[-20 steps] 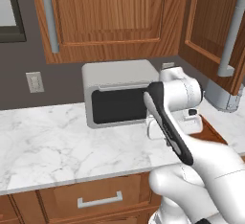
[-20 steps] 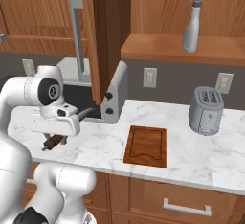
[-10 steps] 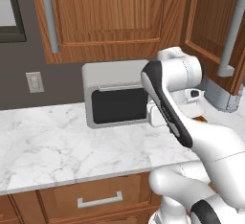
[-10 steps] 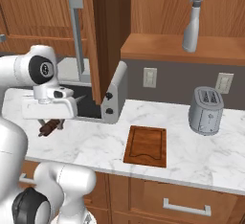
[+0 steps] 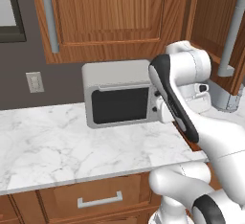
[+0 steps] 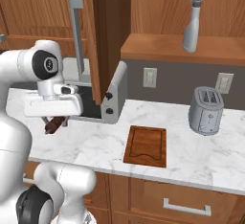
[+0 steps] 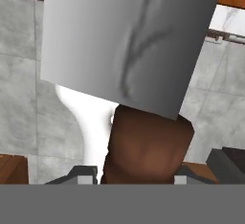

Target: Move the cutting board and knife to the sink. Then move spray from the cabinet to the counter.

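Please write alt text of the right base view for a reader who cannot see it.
The gripper holds the knife by its handle above the counter. The cutting board lies beside a toaster, and the spray stands in the open cabinet.

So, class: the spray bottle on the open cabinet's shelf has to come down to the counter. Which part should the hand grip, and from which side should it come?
Grip the spray bottle around its slim body, below the trigger head. It stands upright on the cabinet shelf, and the shelf's front is open, so a level approach from the front is probably best, with the fingers either side of the body. The nozzle head looks too irregular for a firm hold.
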{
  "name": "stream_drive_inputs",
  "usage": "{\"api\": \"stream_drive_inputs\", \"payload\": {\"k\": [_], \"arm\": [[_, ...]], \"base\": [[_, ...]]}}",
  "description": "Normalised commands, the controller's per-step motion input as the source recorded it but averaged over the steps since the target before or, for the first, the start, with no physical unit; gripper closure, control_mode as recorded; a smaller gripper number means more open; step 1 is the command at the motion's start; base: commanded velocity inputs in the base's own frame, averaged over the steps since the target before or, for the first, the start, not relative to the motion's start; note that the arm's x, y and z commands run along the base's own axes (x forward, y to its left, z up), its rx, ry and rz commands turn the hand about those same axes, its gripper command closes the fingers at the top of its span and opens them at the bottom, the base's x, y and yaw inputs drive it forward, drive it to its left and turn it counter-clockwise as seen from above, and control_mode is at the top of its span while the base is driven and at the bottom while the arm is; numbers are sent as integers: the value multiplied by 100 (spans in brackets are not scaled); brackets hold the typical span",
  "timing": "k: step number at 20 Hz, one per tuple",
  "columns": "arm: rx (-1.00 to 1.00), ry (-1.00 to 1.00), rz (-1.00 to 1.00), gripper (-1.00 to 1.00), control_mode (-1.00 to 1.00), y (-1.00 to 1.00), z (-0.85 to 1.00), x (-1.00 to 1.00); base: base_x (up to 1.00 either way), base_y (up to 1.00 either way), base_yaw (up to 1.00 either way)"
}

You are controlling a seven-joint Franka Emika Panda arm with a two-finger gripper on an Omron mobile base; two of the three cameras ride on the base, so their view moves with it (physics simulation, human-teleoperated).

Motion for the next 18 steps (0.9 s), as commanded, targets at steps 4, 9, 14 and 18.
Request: {"api": "stream_drive_inputs", "payload": {"k": [4, 9, 14, 18], "arm": [[2, 0, 6, 100, -100, -7, 0, -18], [2, 0, 0, 100, -100, 0, 0, -7], [1, 0, 0, 100, 100, 0, 1, -5], [0, 0, 0, 100, 100, 0, 0, 0]], "base": [[0, 0, 0], [0, 0, 0], [-18, 0, 0], [-100, 12, 4]]}}
